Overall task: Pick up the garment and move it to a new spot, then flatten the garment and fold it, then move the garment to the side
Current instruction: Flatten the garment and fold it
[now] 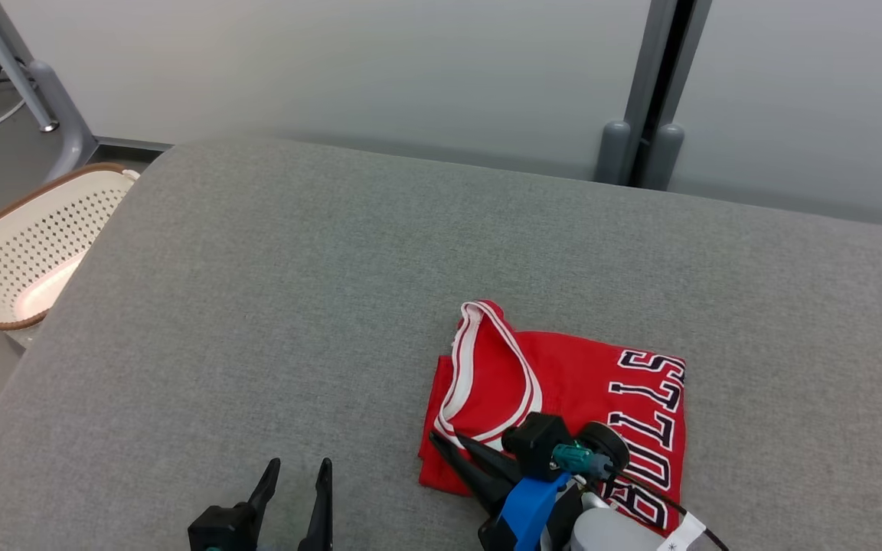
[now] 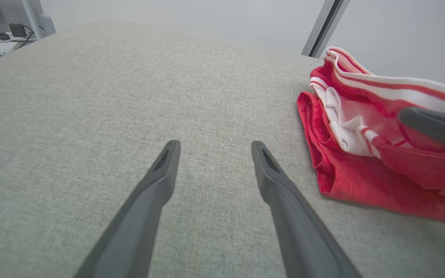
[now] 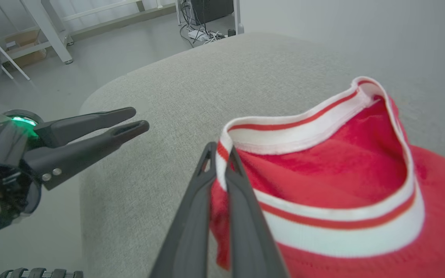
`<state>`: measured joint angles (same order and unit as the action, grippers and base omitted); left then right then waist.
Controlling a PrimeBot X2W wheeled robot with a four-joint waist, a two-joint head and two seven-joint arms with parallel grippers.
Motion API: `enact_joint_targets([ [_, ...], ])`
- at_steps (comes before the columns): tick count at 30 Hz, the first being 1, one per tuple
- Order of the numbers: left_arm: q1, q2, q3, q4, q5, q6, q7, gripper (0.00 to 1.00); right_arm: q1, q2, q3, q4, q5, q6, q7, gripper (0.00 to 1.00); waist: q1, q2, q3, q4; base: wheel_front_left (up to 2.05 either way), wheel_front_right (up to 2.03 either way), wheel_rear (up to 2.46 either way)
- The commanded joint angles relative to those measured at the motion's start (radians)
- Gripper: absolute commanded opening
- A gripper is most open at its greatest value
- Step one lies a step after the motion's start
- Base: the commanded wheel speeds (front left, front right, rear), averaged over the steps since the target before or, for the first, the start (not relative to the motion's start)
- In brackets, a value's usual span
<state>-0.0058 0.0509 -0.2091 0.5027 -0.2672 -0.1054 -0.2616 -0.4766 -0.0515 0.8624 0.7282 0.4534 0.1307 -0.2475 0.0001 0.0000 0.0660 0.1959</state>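
Head view: the folded jersey (image 1: 563,383) is lying on the grey cushion (image 1: 295,268), near right. Left wrist view: the left gripper (image 2: 214,148) is hovering wide open, empty. Right wrist view: the right gripper (image 3: 220,152) is pinching the jersey's striped trim; dragging low and slowly should spare the folds.

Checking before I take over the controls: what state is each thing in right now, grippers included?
Red jersey with white trim: folded, lying on the grey fabric surface.
Right gripper: shut on the jersey's trim.
Left gripper: open, empty, beside the jersey.
White perforated plastic basket: upright on the floor.
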Motion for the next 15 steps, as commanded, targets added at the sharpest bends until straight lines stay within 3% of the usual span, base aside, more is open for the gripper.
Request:
enact_joint_targets([
  [1,-0.017,0.001,-0.005,0.001,-0.002,0.0,-0.005,1.0,-0.02,-0.001,0.004,0.009,0.015,0.0,0.0,0.0,-0.0001,0.0,0.006,0.013,0.0,0.0,0.0],
  [4,-0.024,0.001,-0.009,0.007,-0.001,0.001,-0.005,1.0,-0.034,0.0,0.044,0.031,0.05,0.0,0.016,0.04,-0.0001,0.0,0.011,0.031,0.0,0.0,0.0],
  [5,-0.025,0.0,-0.009,0.008,-0.001,0.002,-0.005,1.0,-0.034,0.001,0.065,0.033,0.067,0.0,0.028,0.27,-0.0001,0.0,0.012,0.035,0.0,0.0,0.0],
  [6,-0.024,0.001,-0.007,0.01,-0.001,0.003,-0.005,1.0,-0.035,0.001,0.088,0.033,0.081,0.0,0.038,0.43,-0.0001,0.0,0.013,0.037,0.0,0.0,0.0],
  [7,-0.022,0.0,-0.005,0.011,0.0,0.003,-0.005,1.0,-0.038,0.0,0.113,0.031,0.097,0.0,0.045,0.84,-0.0001,0.0,0.014,0.039,0.0,0.0,0.0],
  [8,-0.021,0.0,-0.003,0.013,0.001,0.003,-0.005,1.0,-0.041,0.0,0.134,0.031,0.115,0.0,0.051,1.0,-0.0001,0.0,0.014,0.039,0.0,0.0,0.0],
  [15,-0.01,0.0,0.022,0.011,0.004,0.009,-0.005,1.0,-0.079,0.0,0.14,0.068,0.138,0.0,0.0,1.0,-0.0001,0.0,-0.001,0.004,0.0,0.0,0.0],
])
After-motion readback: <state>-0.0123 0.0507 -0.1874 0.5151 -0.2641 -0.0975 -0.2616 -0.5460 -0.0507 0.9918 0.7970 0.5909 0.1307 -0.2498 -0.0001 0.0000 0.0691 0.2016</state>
